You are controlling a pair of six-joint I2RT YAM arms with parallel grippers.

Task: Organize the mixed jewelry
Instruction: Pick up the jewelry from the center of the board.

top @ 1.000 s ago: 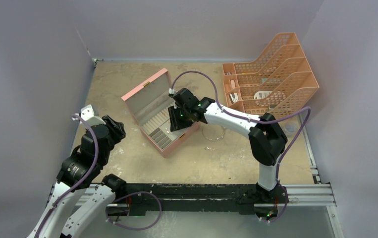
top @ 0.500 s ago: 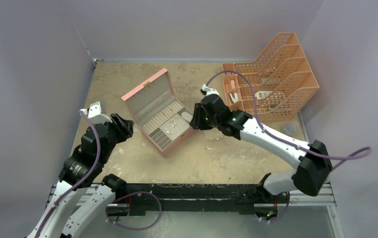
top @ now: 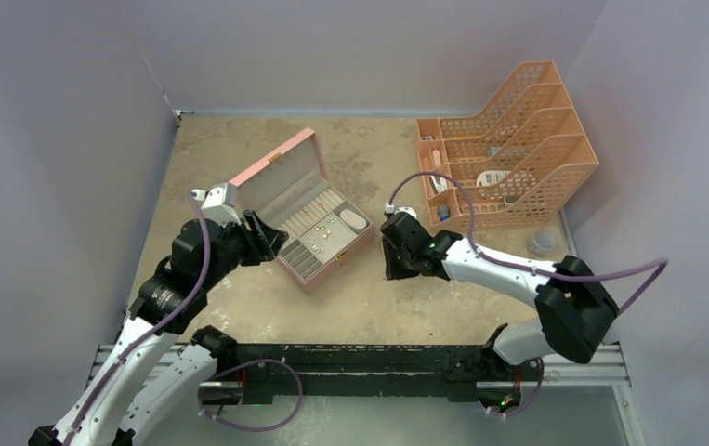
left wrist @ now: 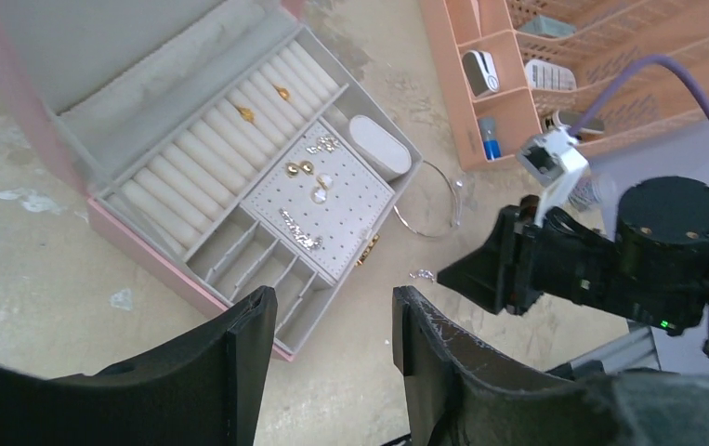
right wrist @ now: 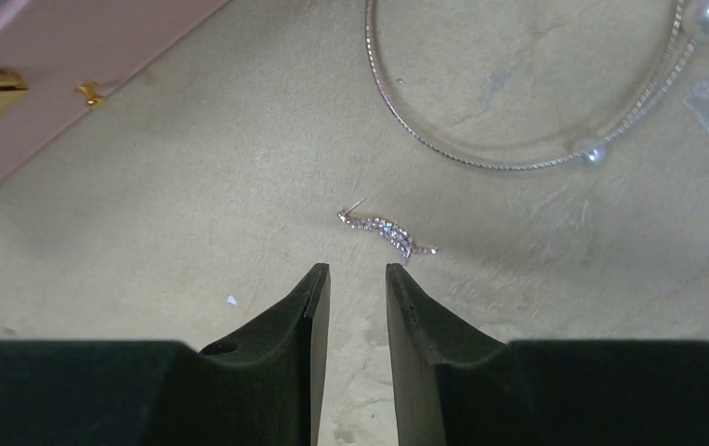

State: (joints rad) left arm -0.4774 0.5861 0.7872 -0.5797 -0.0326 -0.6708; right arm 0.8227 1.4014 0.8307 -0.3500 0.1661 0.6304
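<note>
The pink box (top: 308, 269) lies open, its grey lining (left wrist: 174, 172) holding small gold rings (left wrist: 244, 113), studs (left wrist: 299, 168) and a silvery chain piece (left wrist: 299, 240). On the table to its right lie a large thin wire hoop (right wrist: 518, 160) with pearls and a silvery chain-like piece (right wrist: 389, 232). My right gripper (right wrist: 357, 269) hovers low just short of that chain piece, jaws narrowly open with nothing between them. My left gripper (left wrist: 332, 302) stands open and empty off the box's front left corner.
An orange mesh file rack (top: 518, 130) with white and blue stationery bits (left wrist: 485, 84) stands at the back right. A small round grey thing (top: 543, 242) lies by the right wall. Grey walls close in the table on three sides.
My right arm swung from above the box down to the table at its right, its jaws narrowing. My left arm came forward toward the box and opened wider.
</note>
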